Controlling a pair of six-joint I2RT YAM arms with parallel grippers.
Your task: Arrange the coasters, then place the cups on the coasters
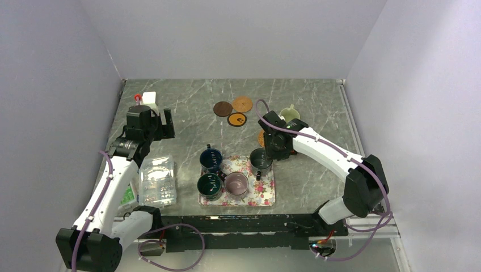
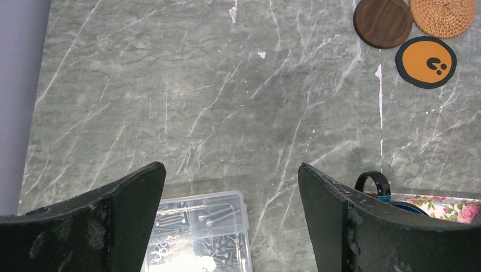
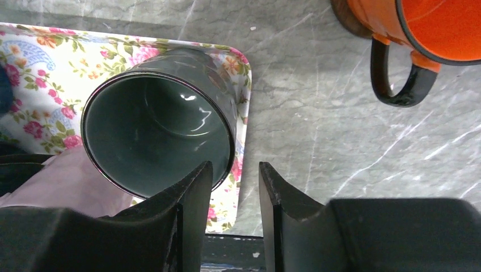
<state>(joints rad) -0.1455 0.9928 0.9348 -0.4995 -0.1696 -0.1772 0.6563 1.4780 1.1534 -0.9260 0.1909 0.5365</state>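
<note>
Three coasters lie together at the back: dark brown (image 1: 223,108) (image 2: 383,21), tan woven (image 1: 242,103) (image 2: 442,14), and black with an orange face (image 1: 237,119) (image 2: 425,61). On the floral tray (image 1: 266,195) stand a navy cup (image 1: 211,158), a dark green cup (image 1: 210,186), a mauve cup (image 1: 236,184) and a second dark green cup (image 1: 261,161) (image 3: 159,133). My right gripper (image 1: 273,148) (image 3: 235,167) hovers over that cup's right rim, open a narrow way, gripping nothing. The orange cup (image 3: 437,28) stands off the tray on a dark disc (image 3: 340,14). A cream-green cup (image 1: 290,114) stands behind. My left gripper (image 1: 161,122) (image 2: 232,170) is wide open and empty.
A clear plastic compartment box (image 1: 157,180) (image 2: 198,232) of screws lies by the left arm. A small white object (image 1: 149,98) sits at the back left. The navy cup's handle (image 2: 372,182) shows beside my left gripper's right finger. Walls close in three sides.
</note>
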